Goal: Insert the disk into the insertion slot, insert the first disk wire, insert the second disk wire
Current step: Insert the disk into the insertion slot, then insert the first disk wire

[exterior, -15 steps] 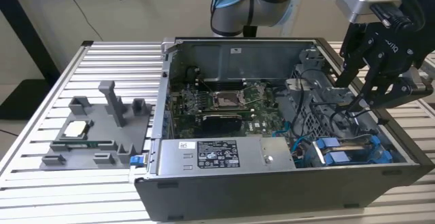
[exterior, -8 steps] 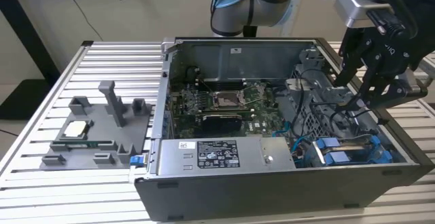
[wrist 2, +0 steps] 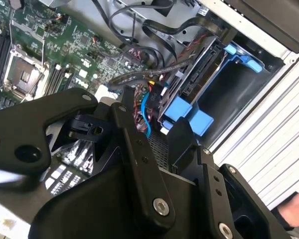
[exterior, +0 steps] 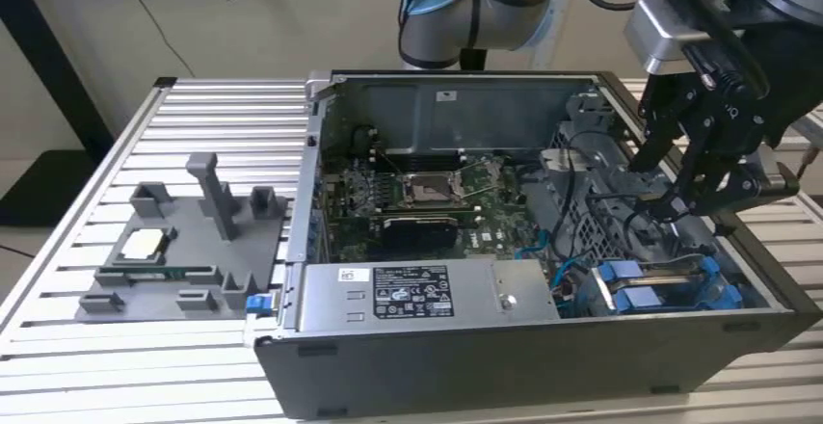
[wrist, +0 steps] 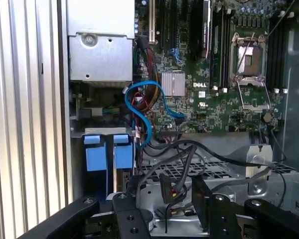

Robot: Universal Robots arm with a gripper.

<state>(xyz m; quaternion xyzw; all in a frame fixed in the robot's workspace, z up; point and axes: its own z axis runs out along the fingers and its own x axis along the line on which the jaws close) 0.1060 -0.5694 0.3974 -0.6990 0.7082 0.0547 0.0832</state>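
Inside the open computer case (exterior: 541, 366), the gripper (wrist: 167, 191) hung open above the grey metal framework beside the insertion slot (wrist: 214, 172).
In the first wrist view we saw its fingers (wrist: 202, 196) well apart, with a black wire connector (wrist: 167, 188) dangling between them; we could not tell whether either finger touched it. The disk (exterior: 656, 289) already sat in that slot, its blue rails showing at the case's corner toward the exterior view's right. A blue cable (wrist: 139, 114) looped just beside it, over the motherboard (wrist: 214, 99). The case rested on the slatted desk (exterior: 193, 125).
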